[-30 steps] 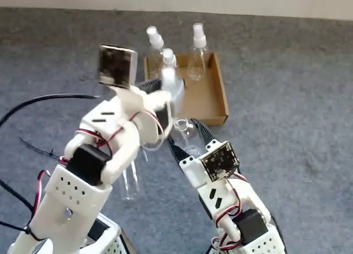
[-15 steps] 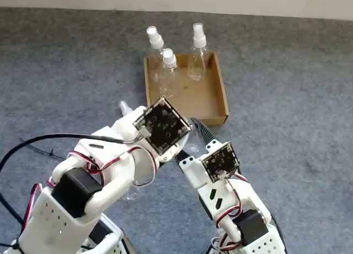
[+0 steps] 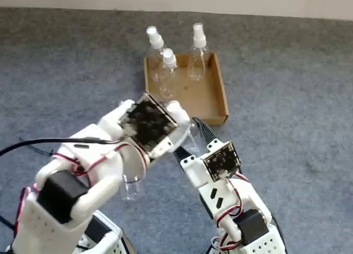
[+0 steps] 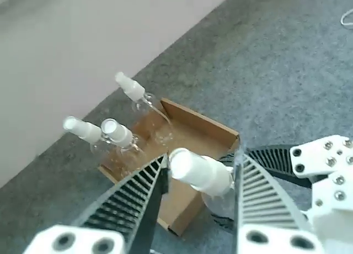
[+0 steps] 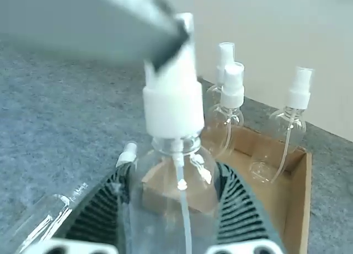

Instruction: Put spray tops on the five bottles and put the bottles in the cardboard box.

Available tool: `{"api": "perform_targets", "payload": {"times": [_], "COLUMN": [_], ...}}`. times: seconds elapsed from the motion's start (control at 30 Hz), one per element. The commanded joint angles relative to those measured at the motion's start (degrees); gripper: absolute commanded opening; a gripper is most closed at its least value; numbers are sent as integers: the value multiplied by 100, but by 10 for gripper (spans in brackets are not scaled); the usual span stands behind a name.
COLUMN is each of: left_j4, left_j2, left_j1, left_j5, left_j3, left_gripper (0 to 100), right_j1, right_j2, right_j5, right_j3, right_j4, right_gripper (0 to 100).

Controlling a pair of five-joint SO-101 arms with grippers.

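Your left fingers [image 4: 138, 190] are opening around the white spray top [image 4: 198, 171], and that top sits on the neck of a clear bottle [image 5: 171, 193]. Your right fingers [image 5: 240, 210] are clamped round that bottle's body, holding it upright just on the near side of the cardboard box [image 3: 205, 99]. At the far end of the box stand three capped bottles: two [image 3: 166, 74] [image 3: 155, 41] close together at the far-left corner and one [image 3: 197, 52] towards the far right. To the left of the held bottle, a loose spray top [image 5: 127, 153] lies on the grey desk [image 3: 287, 127]. Nearer you, an uncapped bottle [image 3: 131, 183] lies on its side, partly under your left arm.
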Motion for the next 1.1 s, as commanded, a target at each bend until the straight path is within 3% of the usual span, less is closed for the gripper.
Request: {"api": "perform_targets", "payload": {"times": [0.0,0.13,0.27,0.6,1.07], "left_j4": [0,-431,-791,-958,-914], "left_j2": [-66,-57,-57,13,1007], "left_j1": [-585,-1112,-1103,-312,-251], "left_j5": [167,527,519,501,501], "left_j3": [-620,-497,13,716,224], "left_gripper": [181,141,50,56,56], "right_j1": [66,66,66,66,66], "right_j2": [-57,-57,-57,-57,-57], "right_j5": [-53,-53,-53,-53,-53], "right_j3": [-84,-84,-84,-84,-75], "right_j4": [-13,-13,-13,-13,-13], "right_gripper": [4,4,4,4,4]}}
